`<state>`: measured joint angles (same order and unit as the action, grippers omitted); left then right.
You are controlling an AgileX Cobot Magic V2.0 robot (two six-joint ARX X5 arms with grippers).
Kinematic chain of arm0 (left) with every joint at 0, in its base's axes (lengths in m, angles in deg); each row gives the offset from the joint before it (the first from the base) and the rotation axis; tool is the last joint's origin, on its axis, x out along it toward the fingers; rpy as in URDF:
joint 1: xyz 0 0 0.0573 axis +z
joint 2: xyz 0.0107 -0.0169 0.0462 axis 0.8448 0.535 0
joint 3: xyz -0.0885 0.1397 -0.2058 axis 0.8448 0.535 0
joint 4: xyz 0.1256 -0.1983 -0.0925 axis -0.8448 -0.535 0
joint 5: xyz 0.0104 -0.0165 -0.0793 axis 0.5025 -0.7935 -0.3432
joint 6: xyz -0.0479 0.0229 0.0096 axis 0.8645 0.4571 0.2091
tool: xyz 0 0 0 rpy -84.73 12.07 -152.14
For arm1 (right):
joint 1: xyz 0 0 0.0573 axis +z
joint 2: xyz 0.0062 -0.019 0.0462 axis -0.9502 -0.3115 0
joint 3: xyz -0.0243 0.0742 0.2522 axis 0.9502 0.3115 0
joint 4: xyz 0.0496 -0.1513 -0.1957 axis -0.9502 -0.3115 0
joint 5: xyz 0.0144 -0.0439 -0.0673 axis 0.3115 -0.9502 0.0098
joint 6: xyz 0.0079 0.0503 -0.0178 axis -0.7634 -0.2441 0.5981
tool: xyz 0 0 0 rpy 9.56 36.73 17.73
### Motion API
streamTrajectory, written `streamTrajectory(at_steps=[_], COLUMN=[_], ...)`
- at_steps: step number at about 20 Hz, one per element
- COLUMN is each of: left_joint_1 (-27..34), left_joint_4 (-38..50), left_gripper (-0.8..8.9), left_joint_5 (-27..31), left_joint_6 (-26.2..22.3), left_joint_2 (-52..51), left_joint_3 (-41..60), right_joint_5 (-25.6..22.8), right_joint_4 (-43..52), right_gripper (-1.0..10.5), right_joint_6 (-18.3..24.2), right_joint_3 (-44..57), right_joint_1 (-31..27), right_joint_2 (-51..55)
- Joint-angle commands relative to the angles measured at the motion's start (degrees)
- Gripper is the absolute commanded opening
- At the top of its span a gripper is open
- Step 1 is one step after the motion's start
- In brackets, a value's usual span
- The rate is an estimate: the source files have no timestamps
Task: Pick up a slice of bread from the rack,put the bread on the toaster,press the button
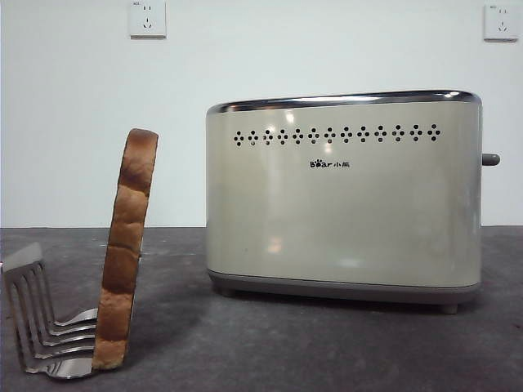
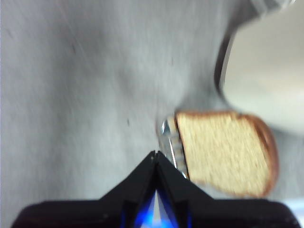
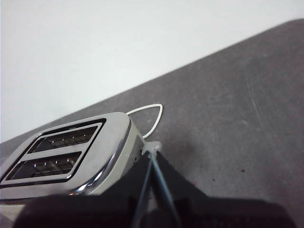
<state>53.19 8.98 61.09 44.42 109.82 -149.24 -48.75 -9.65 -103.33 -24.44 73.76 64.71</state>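
One slice of bread point(image 1: 125, 249) stands on edge in the rack point(image 1: 37, 322) on the dark table point(image 1: 270, 351), leaning toward the toaster point(image 1: 343, 196) but apart from it. From the front, only its brown crust shows, and neither arm appears. In the left wrist view the speckled crumb face shows, with the left gripper point(image 2: 155, 154) above the rack, jaws pressed together and empty, tips just beside the slice. Only the right wrist view looks down on the toaster's two empty slots; the right gripper point(image 3: 153, 154), jaws closed on nothing, hangs by the narrow end, near the button point(image 1: 490, 159).
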Motion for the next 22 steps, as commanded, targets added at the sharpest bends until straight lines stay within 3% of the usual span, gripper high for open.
streamTrajectory(at_steps=[1, 6, 13, 14, 18, 22], left_joint_1=[-2.5, -8.0, -20.6, -21.9, -27.2, -31.1], left_joint_4=[-4.1, -8.0, -7.8, -7.4, -4.6, -2.2], left_gripper=[-0.06, -0.06, 0.14, 0.76, 5.73, 6.08], left_joint_5=[-0.2, -0.2, 8.7, 9.3, 10.3, 10.1], left_joint_6=[-1.2, 4.1, 14.9, 16.5, 20.5, 23.3], left_joint_2=[5.5, 13.7, 18.4, 18.6, 18.8, 20.4], left_joint_3=[-5.5, -12.5, -14.7, -14.7, -14.7, -14.7], right_joint_5=[0.4, 0.5, 1.6, 1.7, 1.7, 1.7], right_joint_4=[-1.9, -4.7, -4.9, -5.2, -7.6, -7.6], right_gripper=[0.0, 0.0, 0.0, 0.0, 0.0, 0.0], right_joint_6=[-0.1, 1.6, 3.3, 3.3, 3.3, 3.3], right_joint_3=[-3.1, -8.2, -10.6, -10.6, -10.6, -10.6], right_joint_1=[0.0, 0.0, 0.0, 0.0, 0.0, 1.6], right_joint_2=[-3.0, -9.5, -16.4, -16.8, -16.9, -16.9])
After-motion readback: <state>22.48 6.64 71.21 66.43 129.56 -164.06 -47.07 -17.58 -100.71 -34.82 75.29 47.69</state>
